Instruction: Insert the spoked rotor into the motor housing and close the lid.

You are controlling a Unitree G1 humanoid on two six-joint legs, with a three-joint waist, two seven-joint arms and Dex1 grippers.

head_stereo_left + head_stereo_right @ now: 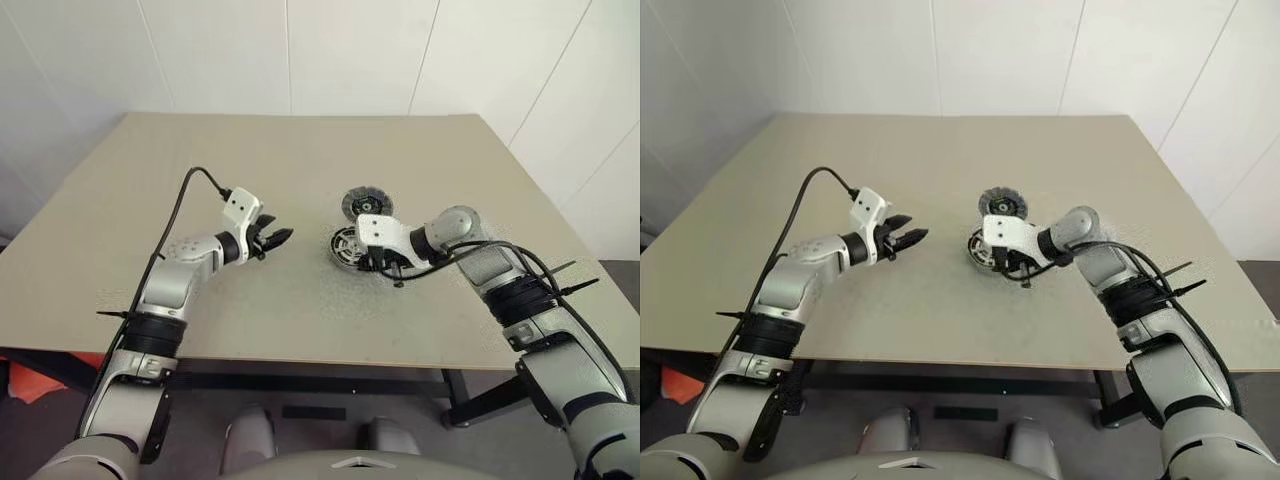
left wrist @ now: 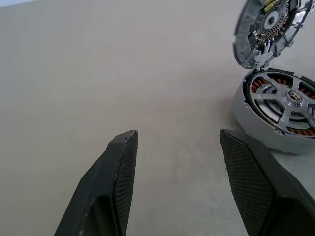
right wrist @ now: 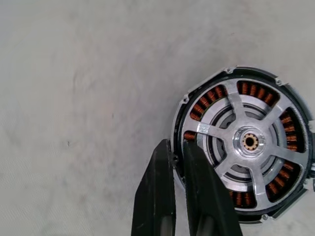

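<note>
The spoked rotor (image 3: 248,142) sits inside the motor housing (image 2: 246,115) near the table (image 1: 300,150) centre, copper windings showing between its spokes. The lid (image 2: 263,29) stands tilted at the housing's far edge, roughly its 12 o'clock in the head views, apparently leaning on the rim. The right gripper (image 3: 178,162) has its fingers pinched nearly together at the housing's rim, at about the rotor's 5 o'clock; whether it clamps the wall is unclear. The left gripper (image 1: 275,238) hangs parted and empty at the housing's 9 o'clock. A pull by the pinched fingers could tip the housing and topple the lid.
</note>
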